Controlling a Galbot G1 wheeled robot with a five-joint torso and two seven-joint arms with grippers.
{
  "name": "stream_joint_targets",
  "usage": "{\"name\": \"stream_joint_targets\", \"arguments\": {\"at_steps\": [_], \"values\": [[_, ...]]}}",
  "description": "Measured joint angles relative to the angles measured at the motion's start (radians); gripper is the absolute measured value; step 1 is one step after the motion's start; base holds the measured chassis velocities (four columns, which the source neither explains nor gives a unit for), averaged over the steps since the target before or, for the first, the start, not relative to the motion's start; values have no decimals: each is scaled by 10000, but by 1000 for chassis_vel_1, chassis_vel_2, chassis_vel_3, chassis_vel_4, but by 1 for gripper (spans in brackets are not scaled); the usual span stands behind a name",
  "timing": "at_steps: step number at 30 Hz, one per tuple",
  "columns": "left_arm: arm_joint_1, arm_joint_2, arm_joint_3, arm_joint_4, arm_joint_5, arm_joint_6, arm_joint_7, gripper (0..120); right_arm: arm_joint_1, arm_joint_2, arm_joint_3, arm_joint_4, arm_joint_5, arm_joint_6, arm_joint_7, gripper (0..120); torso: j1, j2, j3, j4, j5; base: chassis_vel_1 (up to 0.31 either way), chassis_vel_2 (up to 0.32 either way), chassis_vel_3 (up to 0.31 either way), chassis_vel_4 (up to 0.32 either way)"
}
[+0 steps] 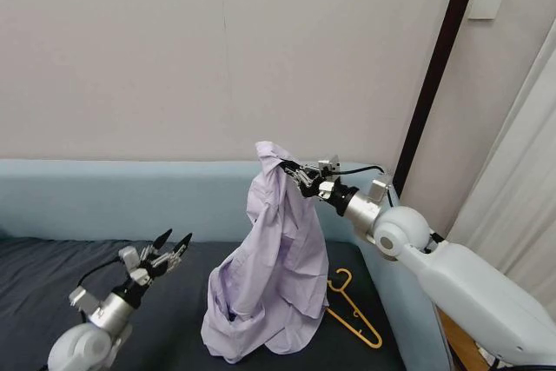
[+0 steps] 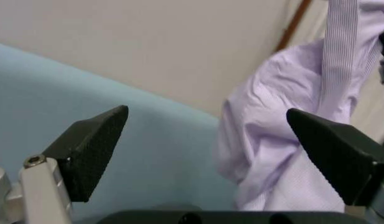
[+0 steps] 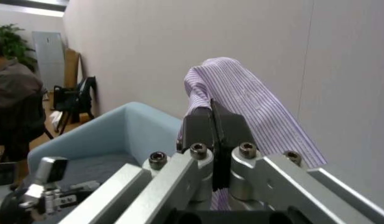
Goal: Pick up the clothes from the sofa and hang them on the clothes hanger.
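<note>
One tip of the yellow hanger (image 1: 354, 312) ends at the hem of the shirt (image 1: 274, 275); whether it runs underneath cannot be told. In the right wrist view my right gripper (image 3: 212, 114) covers the shirt's lower part and the pinched fold. In the left wrist view the shirt passes the top edge.

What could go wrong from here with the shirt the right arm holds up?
1. The right gripper pinches only a small fold at the top of the shirt; it may slip, and the open left gripper, low over the sofa, supports nothing.
2. Its hem lies beside the hanger and might drag it.
</note>
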Motion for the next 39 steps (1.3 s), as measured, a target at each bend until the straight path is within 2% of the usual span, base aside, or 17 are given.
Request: {"name": "stream_joint_targets", "arguments": {"at_steps": [1, 2, 5, 6, 8, 10, 11, 12, 14, 16, 18, 24, 27, 29, 32, 35, 39], "values": [[-385, 37, 368, 285, -93, 341, 518, 100, -130, -129, 145, 33, 33, 128, -253, 0, 0, 0, 1, 0, 1, 0, 0, 0, 0], [-385, 37, 368, 285, -93, 341, 518, 100, -130, -129, 145, 33, 33, 128, -253, 0, 0, 0, 1, 0, 1, 0, 0, 0, 0], [-1526, -67, 1457, 1535, 337, 1101, 2356, 100, -630, -504, 702, 94, 168, 362, -1196, 0, -1, 0, -1, 6, 2, 0, 0, 0, 0], [-1526, -67, 1457, 1535, 337, 1101, 2356, 100, -630, -504, 702, 94, 168, 362, -1196, 0, -1, 0, -1, 6, 2, 0, 0, 0, 0], [-2263, -304, 2057, 2666, 916, 1338, 3499, 100, -890, -749, 931, 246, 213, 401, -1526, 0, -1, 0, 0, 8, -4, 0, 0, 0, 0], [-2775, -528, 2353, 3548, 1320, 1491, 4284, 100, -988, -860, 1002, 376, 236, 404, -1669, 0, 0, 0, 0, 3, -2, 0, 0, 0, 0], [-3009, -674, 2410, 4007, 1500, 1584, 4644, 100, -1015, -895, 1011, 443, 273, 404, -1717, 0, 0, 0, 0, 9, 3, 0, 0, 0, 0], [-3009, -674, 2410, 4007, 1500, 1584, 4644, 100, -1015, -895, 1011, 443, 273, 404, -1717, 0, 0, 0, 0, 9, 3, 0, 0, 0, 0], [-3719, -1166, 2626, 5171, 1809, 1793, 5114, 100, -1175, -1034, 1086, 726, 349, 397, -1842, 0, 0, 0, 0, 15, -4, 0, 0, 0, 0], [-4160, -1446, 2857, 5750, 1854, 1930, 5257, 100, -1306, -1158, 1127, 947, 353, 394, -1985, 0, 0, -1, 0, 6, 0, 0, 0, 0, 0], [-4349, -1577, 3026, 5991, 1883, 1980, 5354, 100, -1333, -1207, 1139, 1057, 351, 394, -2104, 0, -1, 0, -1, 1, 3, 0, 0, 0, 0], [-4769, -1980, 3547, 6781, 2244, 2086, 5914, 100, -1314, -1307, 1174, 1417, 422, 401, -2313, 0, -1, -1, -1, 9, 1, 0, 0, 0, 0], [-4996, -2372, 3673, 7538, 3225, 2057, 6797, 100, -1274, -1378, 1181, 1611, 472, 403, -2325, 0, -1, -1, -1, 10, -1, 0, 0, 0, 0], [-5057, -2502, 3638, 7742, 3452, 2029, 6992, 100, -1274, -1390, 1181, 1650, 491, 402, -2325, 0, -2, 0, -1, 11, 0, 0, 0, 0, 0], [-5315, -3154, 3489, 8551, 4120, 1879, 7331, 100, -1281, -1424, 1136, 1860, 553, 357, -2297, 0, -1, 0, -1, 6, 0, 0, 0, 0, 0], [-5341, -3368, 3502, 8595, 4200, 1859, 7394, 100, -1274, -1430, 1091, 1894, 549, 323, -2263, 0, -1, 0, -1, 4, -3, 0, 0, 0, 0], [-5003, -3306, 3692, 7873, 3911, 1945, 7646, 100, -1201, -1419, 1009, 1653, 402, 326, -2213, 0, -1, -1, -1, 3, -2, 0, 0, 0, 0]]}}
